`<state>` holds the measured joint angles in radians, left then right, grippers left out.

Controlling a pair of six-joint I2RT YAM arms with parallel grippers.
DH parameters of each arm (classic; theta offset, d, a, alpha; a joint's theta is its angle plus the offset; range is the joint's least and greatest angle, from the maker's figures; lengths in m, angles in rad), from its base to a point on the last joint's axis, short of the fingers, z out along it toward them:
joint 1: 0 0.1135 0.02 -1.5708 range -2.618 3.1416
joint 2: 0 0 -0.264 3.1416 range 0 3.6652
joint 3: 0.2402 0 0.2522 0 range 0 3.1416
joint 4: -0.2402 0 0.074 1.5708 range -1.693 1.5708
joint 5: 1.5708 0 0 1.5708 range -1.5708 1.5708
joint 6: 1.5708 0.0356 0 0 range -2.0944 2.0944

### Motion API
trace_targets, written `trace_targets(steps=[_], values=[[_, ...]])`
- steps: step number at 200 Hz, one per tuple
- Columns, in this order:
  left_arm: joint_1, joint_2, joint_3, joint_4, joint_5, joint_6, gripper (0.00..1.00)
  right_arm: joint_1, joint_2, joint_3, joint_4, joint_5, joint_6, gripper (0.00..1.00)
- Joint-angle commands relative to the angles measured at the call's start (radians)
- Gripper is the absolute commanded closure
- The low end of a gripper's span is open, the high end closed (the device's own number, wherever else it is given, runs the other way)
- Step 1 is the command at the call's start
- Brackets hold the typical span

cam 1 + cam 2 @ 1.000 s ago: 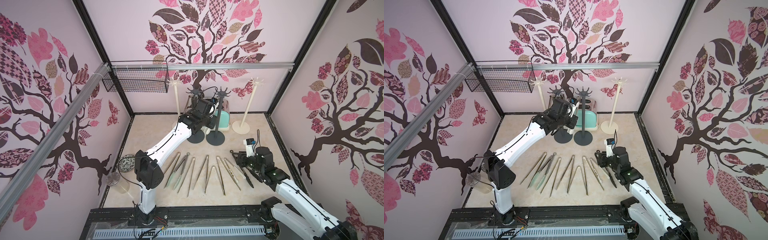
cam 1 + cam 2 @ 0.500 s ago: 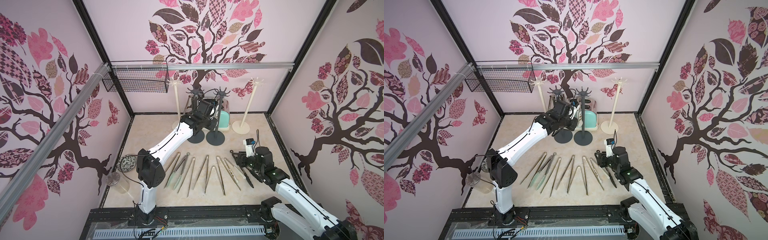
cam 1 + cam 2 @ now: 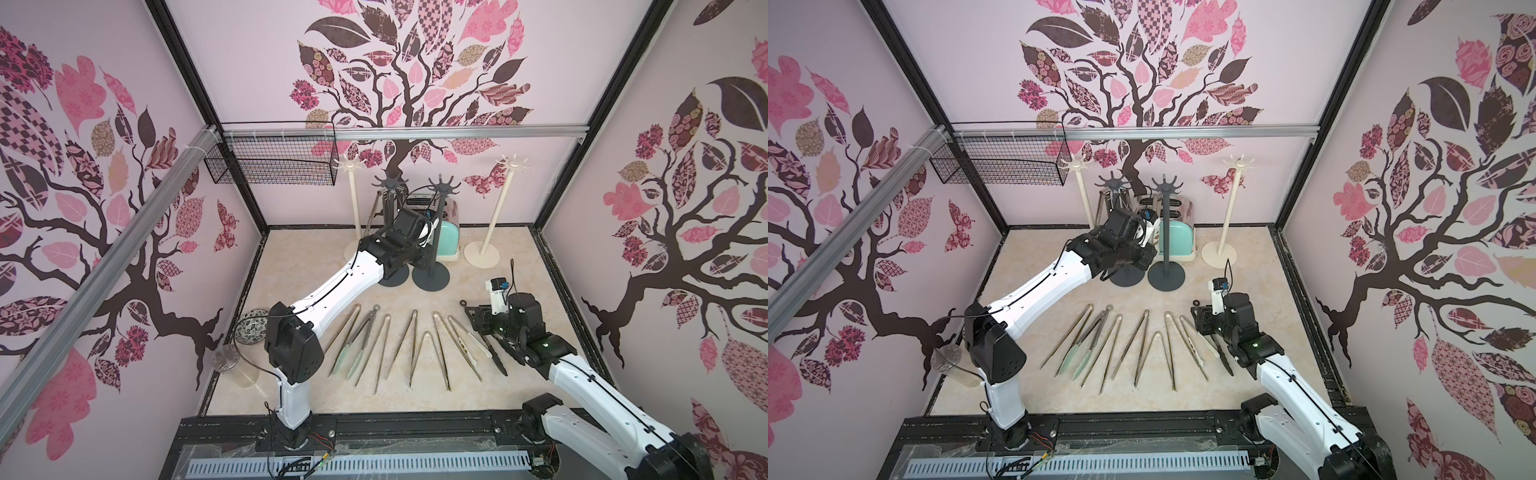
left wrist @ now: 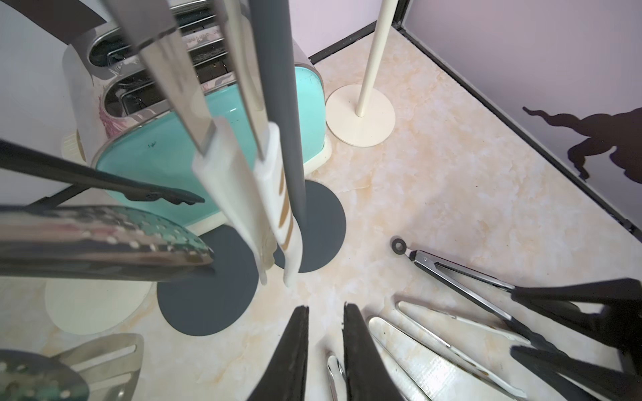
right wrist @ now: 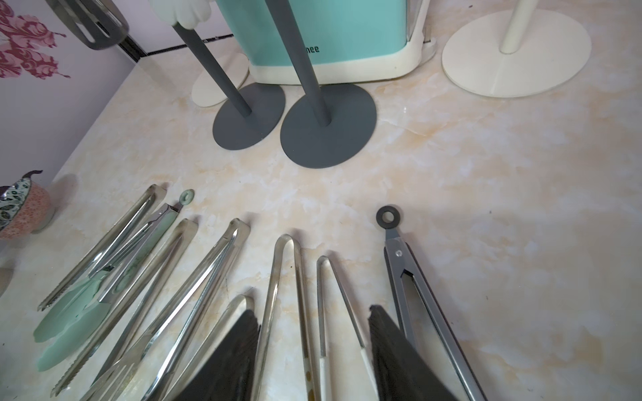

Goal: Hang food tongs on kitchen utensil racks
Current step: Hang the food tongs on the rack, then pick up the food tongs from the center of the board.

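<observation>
The cream-tipped tongs (image 4: pixel 225 184) now hang free, tips down, close in front of a dark grey rack pole (image 4: pixel 278 86) near the middle of the worktop's (image 4: pixel 451 173) far edge. Their top end runs out of my left wrist view, so I cannot see the hook that carries them, nor which of the two dark grey racks (image 3: pixel 444 188) it belongs to.

My left pincer (image 4: pixel 325 312) has just let go. Over the last second its fingers (image 4: pixel 291 347) have parted, and they now stand apart below the tips with nothing between them. The arm has barely shifted from its place by the racks. I take that as one more pair delivered.

A black-tipped pair (image 4: pixel 156 196) and a perforated steel blade (image 4: pixel 104 236) hang close by, with the mint-green toaster (image 4: pixel 156 156) just behind.

A row of tongs (image 3: pixel 439 336) still lies toward the near edge, with the mint-tipped pair (image 5: pixel 76 312) at its left end. My right pincer (image 5: pixel 312 312) hovers half-spread over the row's right end, grasping nothing. One steel pair and one white-tipped pair lie under the gap, and the black ring-ended tongs (image 5: pixel 410 277) are just beside one finger. The cream rack (image 3: pixel 515 164) toward the far right corner shows nothing hanging, so I judge hooks are free there.
</observation>
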<state>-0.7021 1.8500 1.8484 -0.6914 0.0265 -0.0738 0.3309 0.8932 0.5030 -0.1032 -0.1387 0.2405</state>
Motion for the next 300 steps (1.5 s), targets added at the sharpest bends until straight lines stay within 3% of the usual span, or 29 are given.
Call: trace_targets(steps=[1, 83, 144, 300], values=[[-0.004, -0.108, -0.074, 0.073, 0.062, -0.049, 0.78, 0.002, 0.027, 0.063, -0.063, 0.057, 0.009, 0.46], [-0.004, -0.410, -0.404, 0.158, 0.119, -0.189, 0.76, 0.002, 0.194, 0.197, -0.368, 0.167, 0.055, 0.50], [-0.004, -0.560, -0.652, 0.303, 0.188, -0.308, 0.76, 0.003, 0.336, 0.205, -0.411, 0.160, 0.133, 0.53], [-0.002, -0.634, -0.753, 0.304, 0.164, -0.302, 0.76, 0.003, 0.600, 0.241, -0.359, 0.222, 0.160, 0.59]])
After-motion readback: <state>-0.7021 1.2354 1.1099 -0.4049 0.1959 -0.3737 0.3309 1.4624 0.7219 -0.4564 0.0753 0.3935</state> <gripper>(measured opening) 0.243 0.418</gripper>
